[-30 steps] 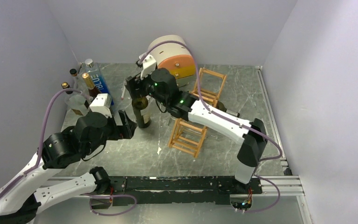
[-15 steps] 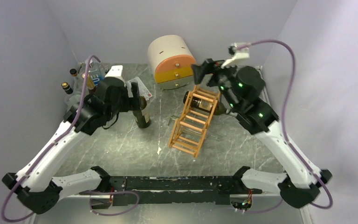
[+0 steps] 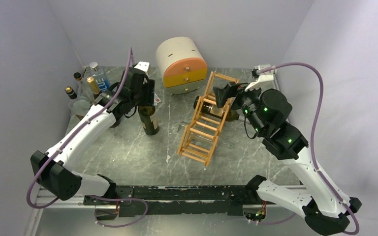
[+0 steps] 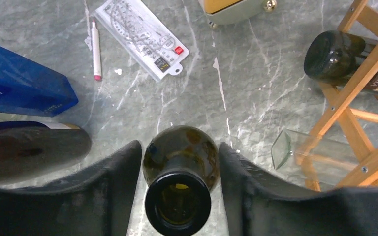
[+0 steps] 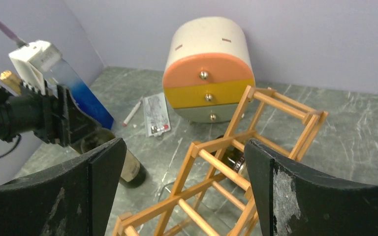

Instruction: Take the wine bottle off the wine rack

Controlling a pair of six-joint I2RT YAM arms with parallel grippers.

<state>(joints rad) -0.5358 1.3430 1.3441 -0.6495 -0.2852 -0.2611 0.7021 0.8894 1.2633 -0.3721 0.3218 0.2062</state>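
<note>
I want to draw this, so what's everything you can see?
wine rack: one, orange-tan wood, centre
wine bottle: one, dark, lying in the rack
upright bottle: one, dark, left of rack
drawer box: one, cream, orange, yellow, at back
small bottles: several, mixed, back-left corner
blue bottle: one, blue, beside them
pen: one, white, near drawer box
ruler card: one, whitish, beside pen
glass: one, clear, by rack
table: one, grey marble, underneath
left gripper: one, black, open around upright bottle's neck
right gripper: one, black, open by rack's top
</note>
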